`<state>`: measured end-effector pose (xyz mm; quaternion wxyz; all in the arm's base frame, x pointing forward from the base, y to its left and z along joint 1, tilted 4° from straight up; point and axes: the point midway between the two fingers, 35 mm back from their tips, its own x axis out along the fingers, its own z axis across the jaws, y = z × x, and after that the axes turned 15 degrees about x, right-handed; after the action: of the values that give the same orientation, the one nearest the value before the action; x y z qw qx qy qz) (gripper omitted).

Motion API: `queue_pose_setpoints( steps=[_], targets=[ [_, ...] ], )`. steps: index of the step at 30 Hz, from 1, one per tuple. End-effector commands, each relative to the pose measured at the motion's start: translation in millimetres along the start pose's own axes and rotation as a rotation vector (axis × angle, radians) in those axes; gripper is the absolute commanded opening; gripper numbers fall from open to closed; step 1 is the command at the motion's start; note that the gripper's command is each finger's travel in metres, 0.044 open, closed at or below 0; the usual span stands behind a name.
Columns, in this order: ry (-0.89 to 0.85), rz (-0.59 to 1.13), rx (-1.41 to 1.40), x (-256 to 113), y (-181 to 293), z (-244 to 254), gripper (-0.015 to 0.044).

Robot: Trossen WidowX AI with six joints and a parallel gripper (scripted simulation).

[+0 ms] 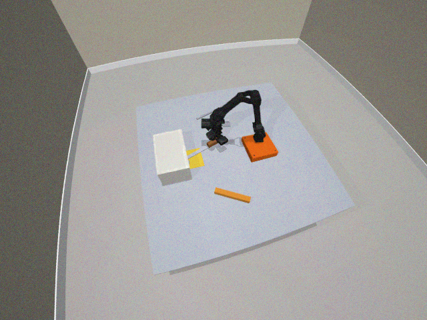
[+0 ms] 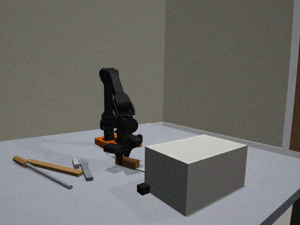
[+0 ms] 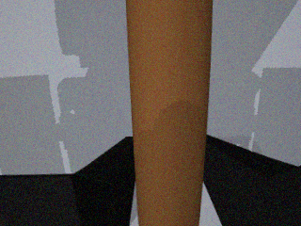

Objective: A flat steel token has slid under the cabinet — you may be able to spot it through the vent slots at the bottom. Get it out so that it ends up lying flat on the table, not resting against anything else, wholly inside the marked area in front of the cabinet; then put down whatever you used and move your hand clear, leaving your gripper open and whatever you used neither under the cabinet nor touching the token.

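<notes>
The white cabinet [image 1: 169,151] [image 2: 196,150] stands on the table; its vent slots are not visible. My gripper [image 1: 216,139] [image 2: 123,160] [image 3: 165,143] is shut on the brown wooden handle [image 1: 211,143] [image 2: 131,162] [image 3: 169,71] of a tool, low over the table in front of the cabinet. The tool's thin grey rod [image 1: 199,151] [image 2: 139,170] runs from the handle across the yellow marked area [image 1: 197,162] to the cabinet's front side. Its far end is hidden at the cabinet. The steel token is not visible in any view.
An orange bar [image 1: 232,195] lies off to one side. On the other side lie a wooden stick [image 2: 55,167], a grey rod [image 1: 204,115] [image 2: 49,176] with a wooden handle and a grey angled piece [image 2: 86,171]. A small black cube [image 2: 143,189] is beside the cabinet.
</notes>
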<state>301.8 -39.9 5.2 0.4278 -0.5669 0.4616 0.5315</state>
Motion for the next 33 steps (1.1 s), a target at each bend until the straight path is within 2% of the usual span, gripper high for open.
queue_pose_setpoints(
  steps=[1, 33],
  targets=[
    [0.001, 0.003, -0.001, 0.8, 8.2, -2.1, 0.0],
    [0.002, 0.007, -0.001, 1.4, 52.7, -17.4, 0.0]
  ],
)
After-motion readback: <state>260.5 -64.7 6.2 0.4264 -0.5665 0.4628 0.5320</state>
